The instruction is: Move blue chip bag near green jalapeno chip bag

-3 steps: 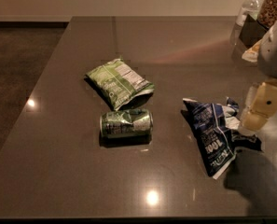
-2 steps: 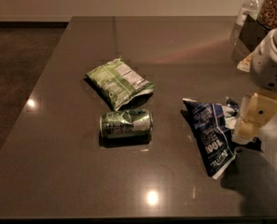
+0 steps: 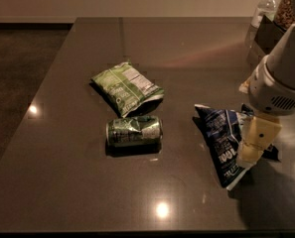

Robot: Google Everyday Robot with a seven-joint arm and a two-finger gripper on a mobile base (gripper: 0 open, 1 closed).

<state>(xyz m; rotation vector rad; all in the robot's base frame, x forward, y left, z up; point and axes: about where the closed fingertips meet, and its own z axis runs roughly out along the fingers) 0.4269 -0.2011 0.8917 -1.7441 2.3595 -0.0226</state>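
- The blue chip bag [image 3: 220, 139] lies crumpled on the right side of the dark counter [image 3: 72, 182], with one corner pointing toward the near edge.
- The gripper [image 3: 251, 155] hangs over the bag's right edge, under the white arm. It is open and not yet gripping the bag.
- The green jalapeno chip bag [image 3: 127, 87] lies flat left of centre, well apart from the blue one.
- A crushed green can [image 3: 134, 131] lies on its side just in front of the green bag.
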